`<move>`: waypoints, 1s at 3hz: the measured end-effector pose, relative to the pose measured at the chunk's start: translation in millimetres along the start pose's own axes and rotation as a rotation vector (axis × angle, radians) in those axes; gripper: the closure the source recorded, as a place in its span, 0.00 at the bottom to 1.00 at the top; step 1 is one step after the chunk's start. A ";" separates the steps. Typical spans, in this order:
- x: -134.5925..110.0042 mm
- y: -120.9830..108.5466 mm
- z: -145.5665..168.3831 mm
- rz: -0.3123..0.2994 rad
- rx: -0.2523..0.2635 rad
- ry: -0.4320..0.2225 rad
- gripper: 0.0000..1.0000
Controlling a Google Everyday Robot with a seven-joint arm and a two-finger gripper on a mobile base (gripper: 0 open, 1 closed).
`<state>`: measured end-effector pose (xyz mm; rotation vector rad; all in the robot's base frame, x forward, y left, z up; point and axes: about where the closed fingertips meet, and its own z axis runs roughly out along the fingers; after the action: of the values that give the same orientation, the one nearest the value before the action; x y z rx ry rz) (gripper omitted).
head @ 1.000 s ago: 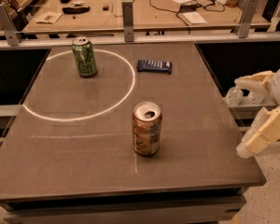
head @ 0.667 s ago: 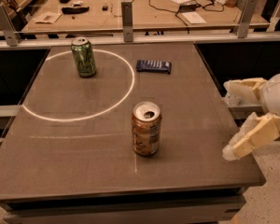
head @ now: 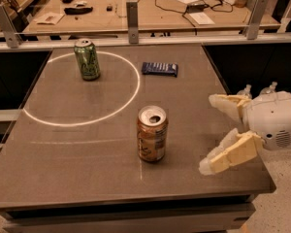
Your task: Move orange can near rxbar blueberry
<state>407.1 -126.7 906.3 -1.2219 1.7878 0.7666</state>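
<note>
Near right edge of the bench point(head: 63, 169): the gripper point(head: 207, 133) is hovering low, its fingers point(head: 233, 152) spread wide and released, gripping nothing. I am seeing open bench between it and the orange can point(head: 152, 134), which is standing upright to its left, apart from it, just outside the white ring point(head: 77, 123) painted on the top. Farther back, the bar point(head: 159, 69) is lying flat just right of the ring, well apart from the orange can. The green can point(head: 87, 59) is standing upright inside the ring's far side.
</note>
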 end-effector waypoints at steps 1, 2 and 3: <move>-1.1 1.2 0.6 -0.003 -0.003 -0.003 0.00; -0.1 15.6 18.5 0.022 -0.045 -0.071 0.00; -0.4 35.1 56.0 0.010 -0.127 -0.195 0.00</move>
<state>390.2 -68.0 881.1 -1.1770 1.6073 0.9834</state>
